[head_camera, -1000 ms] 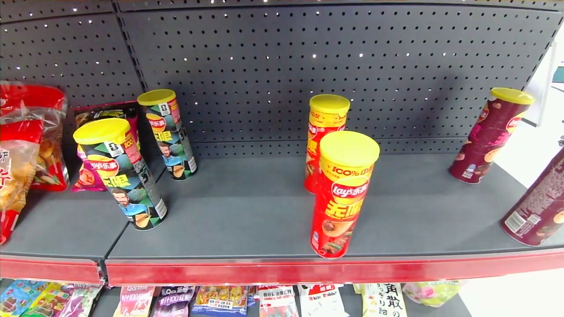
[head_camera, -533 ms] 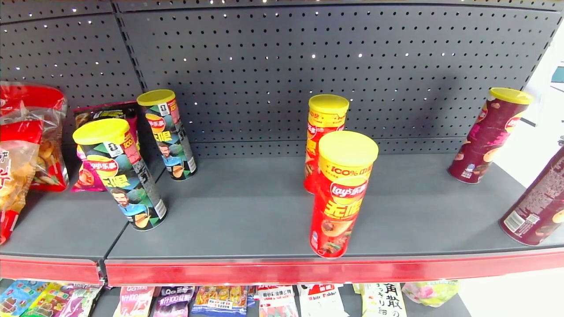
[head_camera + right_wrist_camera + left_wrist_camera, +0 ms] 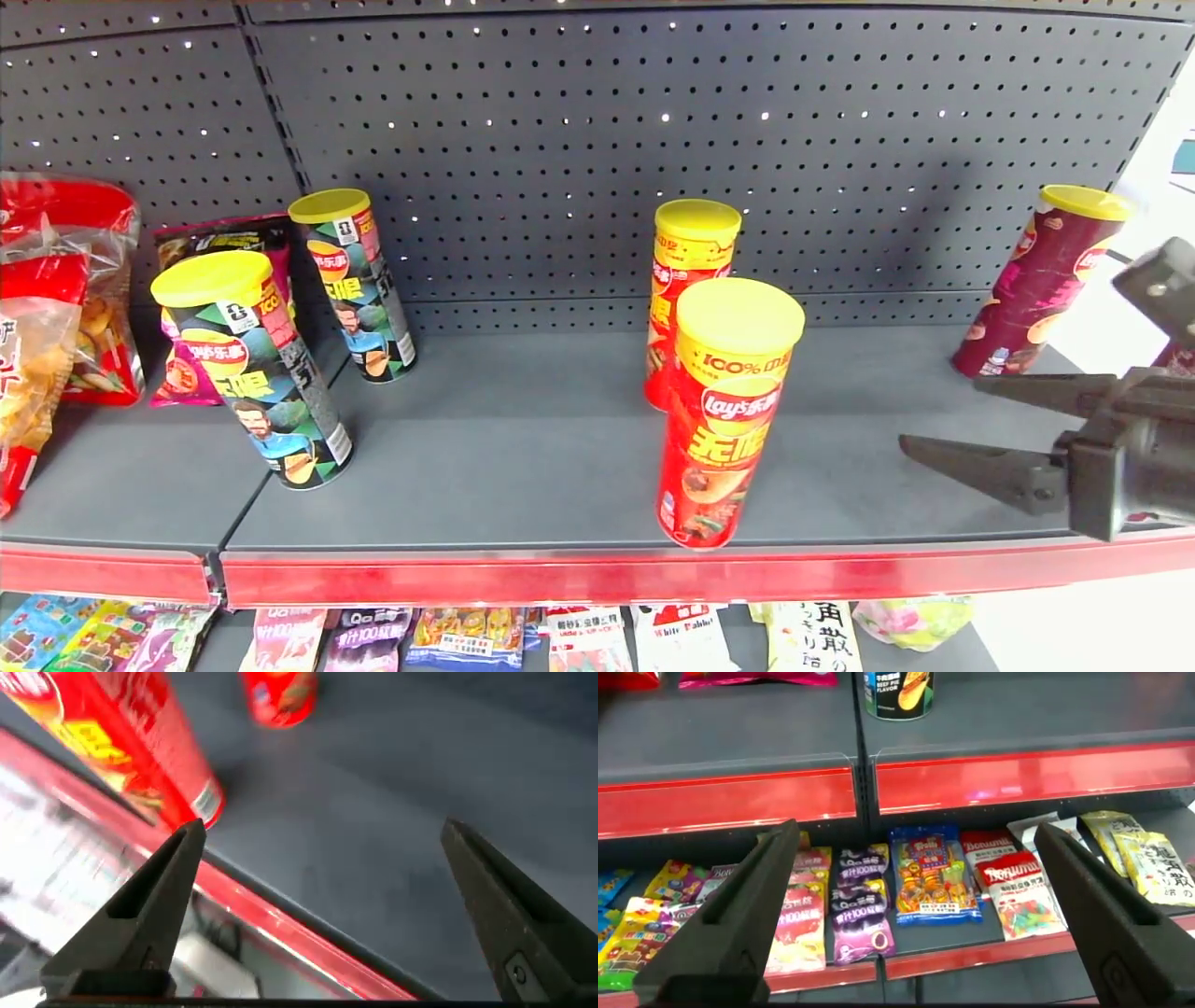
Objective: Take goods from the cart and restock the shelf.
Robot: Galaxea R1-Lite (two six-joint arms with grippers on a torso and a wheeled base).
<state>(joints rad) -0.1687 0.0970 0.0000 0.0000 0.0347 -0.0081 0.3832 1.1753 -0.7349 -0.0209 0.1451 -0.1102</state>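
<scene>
Right gripper [image 3: 938,415], fingers apart, hangs over the grey metal shelf [image 3: 523,467], right of the yellow-lidded red crisp tube [image 3: 719,420] upright at its front edge. Left gripper [image 3: 917,829], fingers apart, faces colourful sweet packets [image 3: 934,873] below.

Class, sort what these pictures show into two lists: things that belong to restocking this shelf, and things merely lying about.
Belong to the job: shelf; red cans; dark patterned cans; maroon can; right gripper, fingers open; left gripper, fingers open.

Lying about: snack bags at the far left; sweet packets underneath.
</scene>
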